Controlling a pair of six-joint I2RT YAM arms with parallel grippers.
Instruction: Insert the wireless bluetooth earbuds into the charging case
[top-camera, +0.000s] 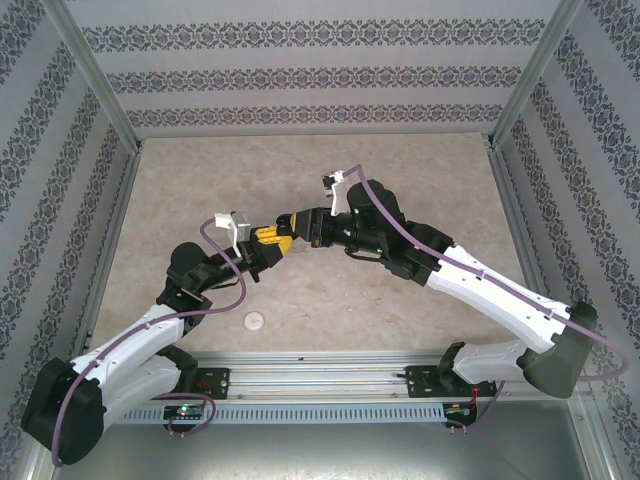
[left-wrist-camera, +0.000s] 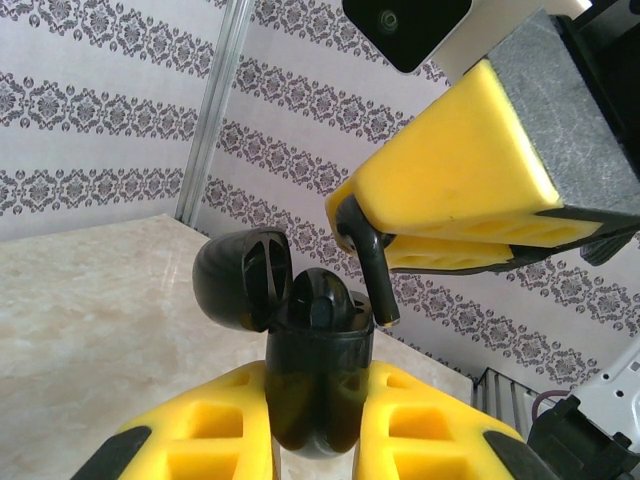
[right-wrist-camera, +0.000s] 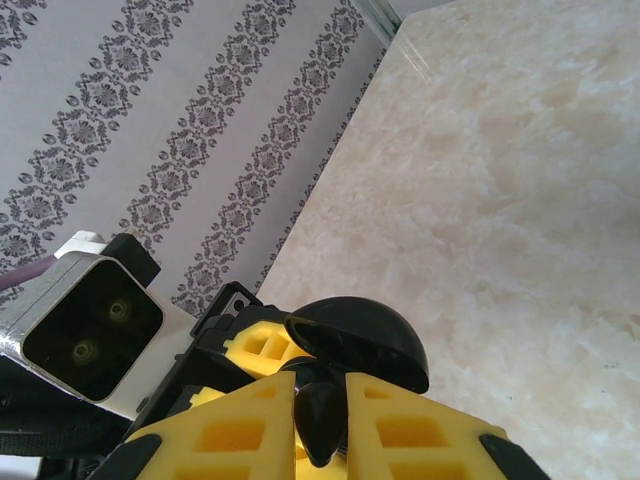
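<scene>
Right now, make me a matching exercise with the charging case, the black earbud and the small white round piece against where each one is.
Things: 1 charging case; 2 black earbud; 3 white round piece.
Places: a loose on the table; b between the right gripper's fingers; c clamped in the left gripper, lid open.
Pairs: 1-c, 2-b, 3-a.

I work in a lab test cell, not a real room. Bare aluminium posts (top-camera: 100, 85) slant in from the upper left and upper right of the top view, framing flat panels of striped damask wallpaper (top-camera: 320, 65) (a homely look, only pasted on). A marble-patterned tabletop (top-camera: 430, 170) fills the middle. Along the bottom edge my two arm bases (top-camera: 480, 362) sit bolted to a slotted metal rail (top-camera: 320, 385).
</scene>
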